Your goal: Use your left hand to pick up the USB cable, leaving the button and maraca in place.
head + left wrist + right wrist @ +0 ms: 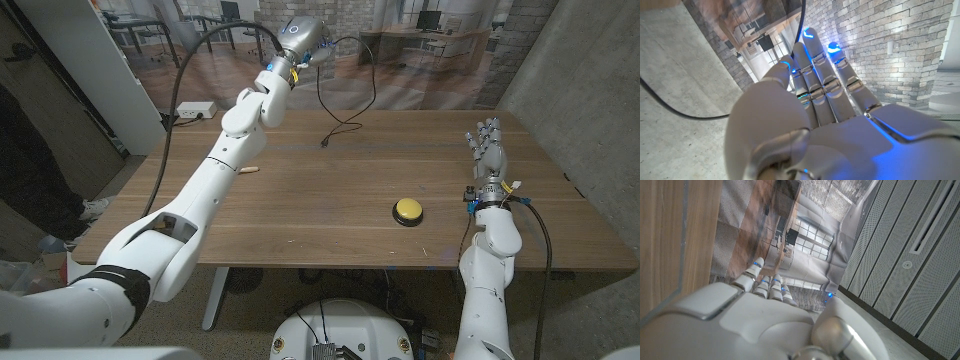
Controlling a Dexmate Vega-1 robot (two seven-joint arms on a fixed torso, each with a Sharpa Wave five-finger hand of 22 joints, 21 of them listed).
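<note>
My left hand point(303, 40) is raised high over the table's far edge and holds the thin black USB cable point(372, 88). The cable loops down from the hand, and its plug end point(326, 142) touches the wooden table point(330, 235). In the left wrist view the cable point(803, 15) rises past my left hand's point(820, 90) fingers. The yellow button point(407, 210) sits on the table's right half. A small light wooden piece, perhaps the maraca point(251, 170), lies beside my left forearm, mostly hidden. My right hand point(487, 148) points forward near the right edge, fingers apart, holding nothing.
A white power strip point(196, 110) lies on the table's far left corner. A thick black cable point(205, 45) runs along my left arm. Grey panels stand at the right and left.
</note>
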